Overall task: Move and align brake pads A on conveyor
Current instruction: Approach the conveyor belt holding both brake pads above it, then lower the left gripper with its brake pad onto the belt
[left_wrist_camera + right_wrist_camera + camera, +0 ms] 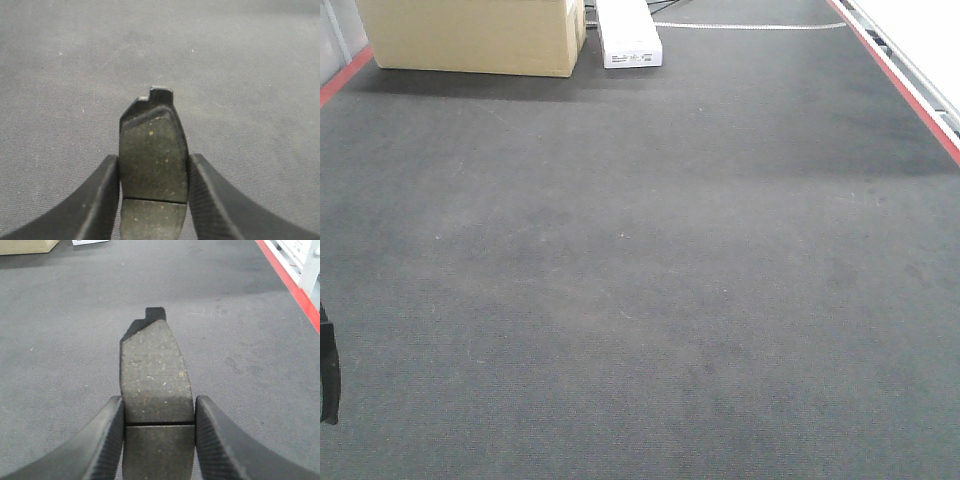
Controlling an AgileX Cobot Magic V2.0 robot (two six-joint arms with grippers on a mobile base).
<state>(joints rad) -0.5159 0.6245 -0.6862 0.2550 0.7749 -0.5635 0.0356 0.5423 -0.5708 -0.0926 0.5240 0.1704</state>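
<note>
Above the conveyor [640,260], left gripper [154,159] and right gripper [159,400] pinch brake pads [152,132] [155,360].

an industrial workshop or factory line: a wide, dark charcoal conveyor [640,300] with a fabric-like belt fills the view, with red edge strips [900,85] along its sides, a cardboard box [470,35] and a white carton [628,35] at its far end, and a pale frame [920,30] just beyond its right edge.

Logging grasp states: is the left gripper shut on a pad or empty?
The left gripper is shut on a brake pad: both fingers press its long edges.
</note>
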